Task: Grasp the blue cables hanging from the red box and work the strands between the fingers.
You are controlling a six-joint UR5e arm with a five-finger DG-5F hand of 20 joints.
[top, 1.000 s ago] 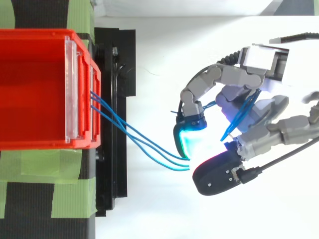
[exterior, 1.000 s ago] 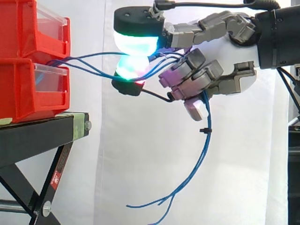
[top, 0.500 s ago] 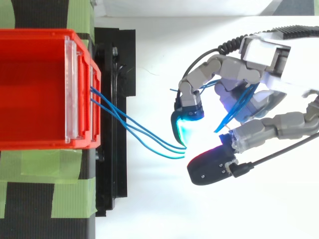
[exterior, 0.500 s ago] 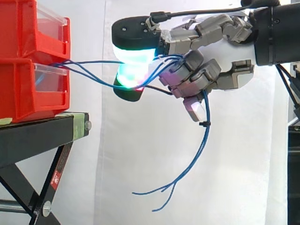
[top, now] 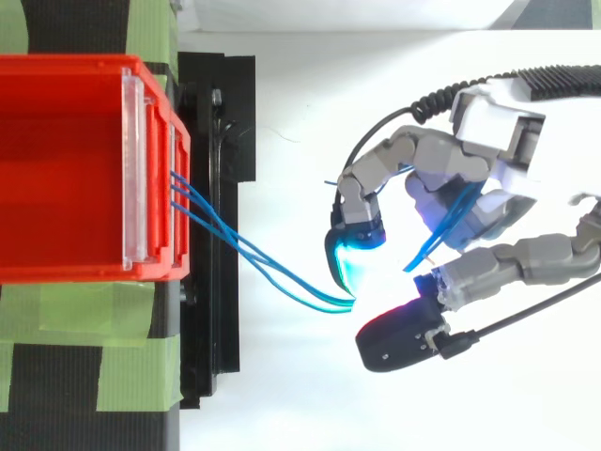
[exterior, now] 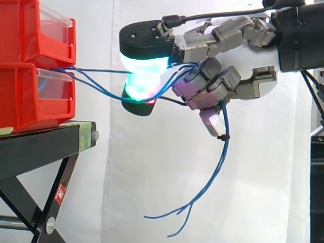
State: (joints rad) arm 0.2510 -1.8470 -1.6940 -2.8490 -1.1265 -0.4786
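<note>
The hand [exterior: 238, 71] reaches in level from the right with its palm side turned down and towards the red boxes [exterior: 30, 96]. Two fingers stretch forward, and their glowing pads [exterior: 144, 58], one above the other, are pressed together on the blue cables [top: 268, 265], so the strands are pinched between them. The other fingers are curled under the palm. The cables run on through these curled fingers and then hang down below the hand, bound by a small black cable tie [exterior: 221, 136], with the loose ends spreading apart near the bottom. From above, the pinch sits well clear of the boxes, and the strands slope across the gap in a loose bundle. The two boxes are stacked on a black stand [exterior: 45, 147] that has strips of green tape [top: 141, 329] on it, and each has a clear panel [top: 136, 169] at the front. The cables come out at the front, where the upper box sits on the lower one.
</note>
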